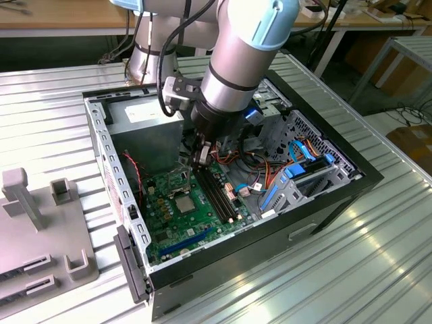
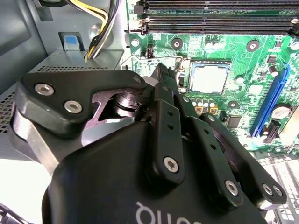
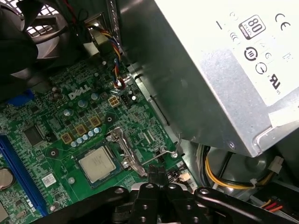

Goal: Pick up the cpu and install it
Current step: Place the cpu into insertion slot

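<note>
Gripper [image 2: 164, 77] over motherboard [image 2: 243, 60]; cpu [image 2: 209, 78] seated.

The cpu [image 3: 97, 164] [image 2: 209, 78] [image 1: 183, 201] lies flat (silvery top up) in its socket.

Robot arm [image 1: 236, 61]: 1, reaching into the case.
Gripper [image 3: 158, 173]: 1.
Computer case [image 1: 270, 229]: 1, lying open on the table.
Motherboard [image 3: 56, 126]: 1, green.
CPU [image 3: 97, 164]: 1, silvery top, lying in the socket [image 2: 209, 78].
Power supply [image 3: 210, 60]: 1, grey metal box.
Memory slots [image 1: 216, 192]: 4 long black slots side by side, as far as the exterior view allows.
Blue expansion slot [image 2: 267, 105]: 1 in the second wrist view.
Grey fixtures [image 1: 40, 229]: 1 plate with several upright blocks, exact count unclear.
</note>
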`<state>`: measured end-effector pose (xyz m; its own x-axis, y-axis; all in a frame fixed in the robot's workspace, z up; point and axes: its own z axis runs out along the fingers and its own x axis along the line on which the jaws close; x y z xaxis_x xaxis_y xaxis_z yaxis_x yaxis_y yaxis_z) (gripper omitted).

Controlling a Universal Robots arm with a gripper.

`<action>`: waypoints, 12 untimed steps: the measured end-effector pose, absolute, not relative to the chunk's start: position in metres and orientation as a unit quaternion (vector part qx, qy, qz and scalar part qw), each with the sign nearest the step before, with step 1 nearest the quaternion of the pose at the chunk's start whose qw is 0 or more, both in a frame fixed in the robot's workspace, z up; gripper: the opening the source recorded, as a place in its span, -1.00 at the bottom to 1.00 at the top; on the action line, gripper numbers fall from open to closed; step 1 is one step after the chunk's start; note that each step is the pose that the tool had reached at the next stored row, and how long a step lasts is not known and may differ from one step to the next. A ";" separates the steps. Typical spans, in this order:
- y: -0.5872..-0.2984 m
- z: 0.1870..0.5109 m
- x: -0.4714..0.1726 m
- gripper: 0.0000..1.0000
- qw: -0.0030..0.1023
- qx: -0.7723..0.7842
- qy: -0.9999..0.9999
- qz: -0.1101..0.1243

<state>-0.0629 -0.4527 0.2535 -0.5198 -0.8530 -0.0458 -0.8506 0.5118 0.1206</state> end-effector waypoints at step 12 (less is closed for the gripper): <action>-0.460 0.253 -0.063 -0.79 0.010 0.490 -0.869 -0.064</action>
<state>-0.0629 -0.4601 0.2535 -0.5198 -0.8530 -0.0458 -0.8506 0.5118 0.1206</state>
